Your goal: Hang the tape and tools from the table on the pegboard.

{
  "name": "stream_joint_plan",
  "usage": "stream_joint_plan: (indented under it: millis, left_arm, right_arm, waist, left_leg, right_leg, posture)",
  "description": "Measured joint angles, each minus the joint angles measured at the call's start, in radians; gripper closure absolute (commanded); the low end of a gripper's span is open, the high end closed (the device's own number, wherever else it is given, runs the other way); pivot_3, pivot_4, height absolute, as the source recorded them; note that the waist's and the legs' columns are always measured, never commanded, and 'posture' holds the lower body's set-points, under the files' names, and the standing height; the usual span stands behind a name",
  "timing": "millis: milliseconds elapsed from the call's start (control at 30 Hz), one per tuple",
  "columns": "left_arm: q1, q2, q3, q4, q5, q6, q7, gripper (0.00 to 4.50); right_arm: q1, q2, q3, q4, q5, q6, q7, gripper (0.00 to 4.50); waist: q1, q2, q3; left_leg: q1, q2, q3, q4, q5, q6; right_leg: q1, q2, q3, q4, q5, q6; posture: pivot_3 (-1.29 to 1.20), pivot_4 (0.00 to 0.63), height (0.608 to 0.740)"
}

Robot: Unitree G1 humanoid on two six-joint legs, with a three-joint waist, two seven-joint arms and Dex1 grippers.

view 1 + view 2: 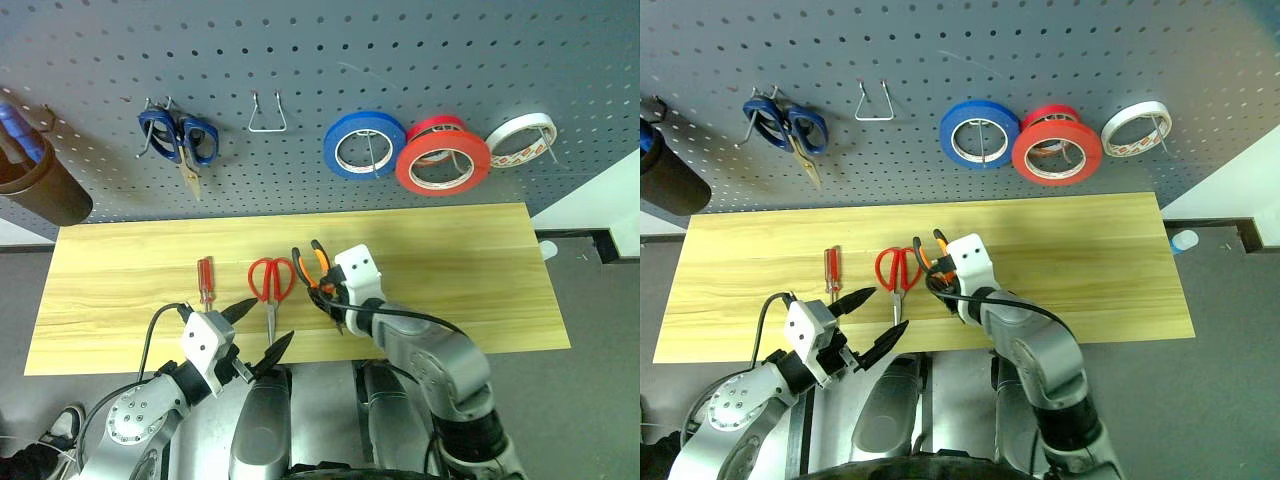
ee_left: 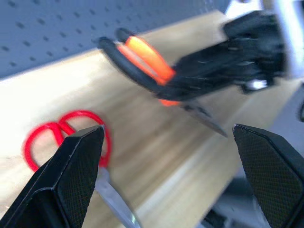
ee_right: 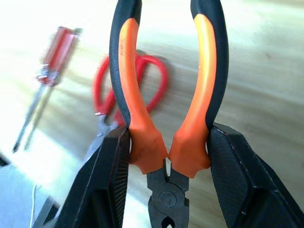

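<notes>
Right gripper (image 3: 164, 156) clamped on pliers (image 3: 164, 95), lifted off table; left gripper (image 1: 252, 328) spread wide, empty.

Both black fingers press the orange-and-black handles near the pivot; handles point toward the pegboard (image 1: 320, 60), nose points back toward the robot. Left gripper hovers at the table's (image 1: 480, 280) near edge, just left of the pliers. Red scissors (image 1: 271, 285) lie flat on the wood, handles toward the board, between screwdriver (image 1: 205, 282) and pliers; screwdriver lies apart to their left. Red tape (image 1: 443, 162) already hangs on the pegboard, overlapping a thinner red roll (image 1: 436, 127), with blue roll (image 1: 364, 144) to its left and white roll (image 1: 521, 138) to its right. Blue scissors (image 1: 180, 140) hang further left, beside a bare wire hook (image 1: 267, 115).
</notes>
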Motion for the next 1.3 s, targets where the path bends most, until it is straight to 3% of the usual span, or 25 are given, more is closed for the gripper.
stream_joint_plan:
  millis: [300, 700, 967, 1300]
  left_arm:
    - [-0.093, -0.041, 0.032, 0.086, -0.038, -0.087, -0.028, 0.0]
    - [-0.158, -0.09, 0.033, 0.186, -0.052, -0.216, -0.07, 0.0]
    - [-0.212, -0.113, 0.034, 0.24, -0.048, -0.258, -0.061, 0.0]
    - [-0.249, -0.136, 0.031, 0.264, -0.041, -0.279, -0.049, 0.0]
  right_arm:
    - [0.009, -0.052, -0.074, 0.003, 0.056, -0.196, 0.132, 2.45]
    - [-0.105, 0.004, -0.154, 0.038, 0.156, -0.451, 0.216, 2.45]
    - [-0.294, 0.049, -0.163, 0.102, 0.145, -0.541, 0.176, 2.45]
    - [-0.547, 0.106, -0.163, 0.39, 0.049, -0.726, 0.151, 2.45]
  waist:
    - [0.007, -0.009, -0.019]
    - [0.072, -0.011, -0.079]
    - [0.082, -0.011, -0.093]
    - [0.08, -0.009, -0.106]
  left_leg:
    - [0.0, 0.0, 0.0, 0.0, 0.002, -0.003]
    - [0.009, 0.0, 0.001, 0.0, 0.003, -0.005]
    - [0.02, 0.0, 0.001, 0.001, 0.004, -0.007]
    - [0.025, 0.0, 0.001, 0.0, 0.004, -0.007]
  right_leg:
    - [0.0, -0.001, -0.002, 0.001, 0.001, -0.001]
    - [0.009, -0.002, -0.003, 0.001, 0.003, -0.003]
    - [0.021, -0.001, -0.003, 0.001, 0.007, -0.006]
    - [0.025, -0.001, -0.003, 0.003, 0.007, -0.006]
  posture:
    - [0.36, 0.197, 0.677]
    - [0.38, 0.157, 0.677]
    - [0.37, 0.142, 0.677]
    - [0.36, 0.142, 0.677]
